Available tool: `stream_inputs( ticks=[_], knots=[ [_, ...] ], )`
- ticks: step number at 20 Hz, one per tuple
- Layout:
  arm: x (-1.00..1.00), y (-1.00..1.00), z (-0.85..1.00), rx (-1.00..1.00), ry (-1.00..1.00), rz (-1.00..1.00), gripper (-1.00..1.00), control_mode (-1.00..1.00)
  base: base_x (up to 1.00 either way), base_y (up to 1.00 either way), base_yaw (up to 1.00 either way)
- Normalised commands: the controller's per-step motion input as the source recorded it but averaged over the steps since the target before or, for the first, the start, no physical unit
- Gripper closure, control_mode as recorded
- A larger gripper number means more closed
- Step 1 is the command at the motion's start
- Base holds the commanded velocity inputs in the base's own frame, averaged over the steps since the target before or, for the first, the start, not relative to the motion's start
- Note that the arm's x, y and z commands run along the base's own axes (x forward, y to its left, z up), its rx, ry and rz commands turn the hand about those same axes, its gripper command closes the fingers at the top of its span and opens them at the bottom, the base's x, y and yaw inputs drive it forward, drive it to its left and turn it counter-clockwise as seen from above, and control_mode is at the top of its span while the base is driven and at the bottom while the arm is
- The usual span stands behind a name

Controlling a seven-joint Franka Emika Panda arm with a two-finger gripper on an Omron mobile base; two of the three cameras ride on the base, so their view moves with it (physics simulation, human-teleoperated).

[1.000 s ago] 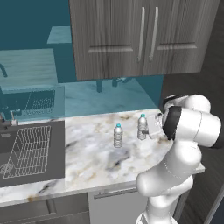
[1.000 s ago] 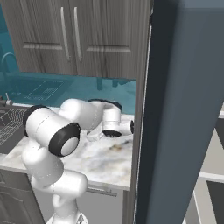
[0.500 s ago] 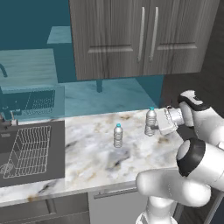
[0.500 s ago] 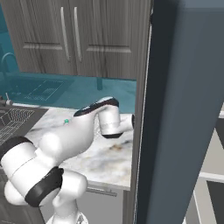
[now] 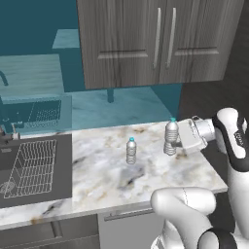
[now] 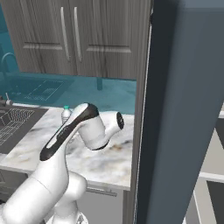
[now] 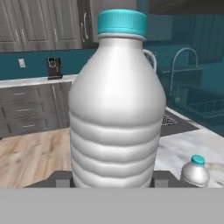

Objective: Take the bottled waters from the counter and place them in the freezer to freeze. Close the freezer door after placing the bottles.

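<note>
One bottled water is clamped in my gripper, which is shut on its ribbed body near the right end of the marble counter. In the hand view this bottle stands upright and very close, with a dark fingertip on either side of its base. The second bottled water stands free on the counter to the left, and is low at the right in the hand view. The dark blue-grey freezer door rises at the right, with pale shelves beside it.
A dark inset sink with a wire rack lies at the counter's left end. Grey woodgrain wall cabinets hang above the counter. My own white arm crosses the counter in the right base view, hiding most of the held bottle.
The arm has swung round and carried the held bottle to the right along the counter. The other bottle has stayed where it was.
</note>
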Motion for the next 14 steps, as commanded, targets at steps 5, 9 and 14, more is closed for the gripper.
stream_inputs(
  ticks=[5,9,14],
  knots=[
    [-1.0,0.31,0.18,0.0,0.0,-0.07,1.0,-1.0,0.0,0.0,0.0],
    [-0.63,0.03,0.22,0.02,-0.02,-0.08,1.0,-1.0,0.0,0.0,0.0],
    [-0.18,0.0,0.05,0.0,-0.16,-0.01,1.0,-1.0,0.0,0.0,0.0]
  ],
)
